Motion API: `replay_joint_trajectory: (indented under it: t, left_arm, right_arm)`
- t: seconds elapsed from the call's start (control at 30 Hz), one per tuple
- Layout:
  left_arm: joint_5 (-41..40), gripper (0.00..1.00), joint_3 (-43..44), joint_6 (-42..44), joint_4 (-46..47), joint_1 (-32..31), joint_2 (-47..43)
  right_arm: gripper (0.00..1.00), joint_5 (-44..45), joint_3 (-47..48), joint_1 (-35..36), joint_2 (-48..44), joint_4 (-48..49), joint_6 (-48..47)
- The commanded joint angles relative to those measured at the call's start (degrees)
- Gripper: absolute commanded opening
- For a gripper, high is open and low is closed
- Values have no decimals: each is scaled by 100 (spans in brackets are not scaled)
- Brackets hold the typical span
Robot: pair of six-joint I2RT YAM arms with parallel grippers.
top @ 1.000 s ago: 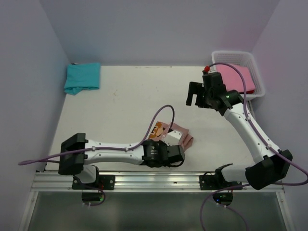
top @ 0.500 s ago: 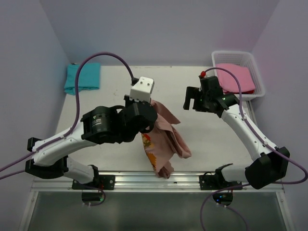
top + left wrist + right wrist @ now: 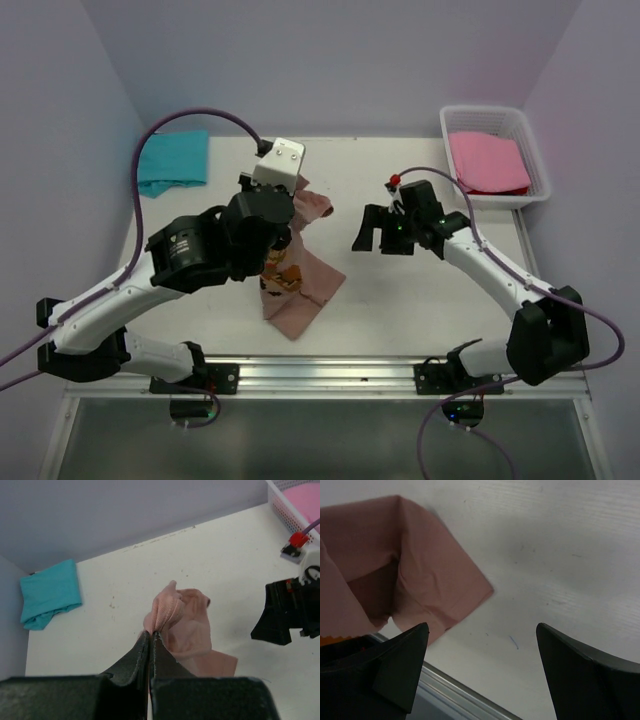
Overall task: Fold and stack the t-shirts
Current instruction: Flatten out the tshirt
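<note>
My left gripper [image 3: 297,203] is shut on a bunched edge of the salmon-brown t-shirt [image 3: 305,285] and holds it above the table, the cloth hanging down with its lower end on the surface. In the left wrist view the jaws [image 3: 151,636] pinch the shirt's fold [image 3: 185,615]. My right gripper [image 3: 378,230] is open and empty, just right of the shirt; its view shows the shirt's corner [image 3: 430,580] beyond the tips [image 3: 481,630]. The teal t-shirt [image 3: 172,160] lies folded at the far left corner. The pink t-shirt [image 3: 488,162] lies in the basket.
A white mesh basket [image 3: 540,165] stands at the far right corner. Lilac walls close in the left, back and right. A metal rail [image 3: 320,372] runs along the table's near edge. Purple cables loop off both arms.
My left gripper has lifted the salmon shirt from the near edge and carried it up toward mid-table. My right gripper has moved left from the basket toward the shirt.
</note>
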Motion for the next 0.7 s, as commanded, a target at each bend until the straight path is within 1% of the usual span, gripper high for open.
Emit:
replay_joint_trajectory:
  t: [0.0,0.13,0.17,0.27,0.37,0.4,0.43,0.47,0.67]
  left_arm:
    - [-259,0,112,421,776,68,-232]
    - [-224,0,24,333,759,86,-240]
    - [-215,0,6,298,768,86,-240]
    - [-215,0,-46,254,776,103,-302]
    - [-224,0,-116,175,776,121,-407]
    - [-224,0,-143,149,776,129,-425]
    - [-233,0,-204,122,776,130,-503]
    - [-233,0,-248,61,776,130,-539]
    - [-303,0,-486,-106,803,156,-803]
  right_arm:
    - [92,-946,-384,318,367,996,373]
    - [89,-1149,-622,731,860,1550,488]
    - [89,-1149,-622,923,974,1603,497]
    - [86,-1105,-543,1144,1300,1726,541]
    - [77,-1061,-464,1303,1485,1824,646]
    - [70,-1018,-447,1364,1538,1841,664]
    - [66,-991,-420,1399,1573,1867,673]
    - [59,-999,-368,1461,1678,1876,734]
    - [49,-903,-323,1917,2021,2008,936]
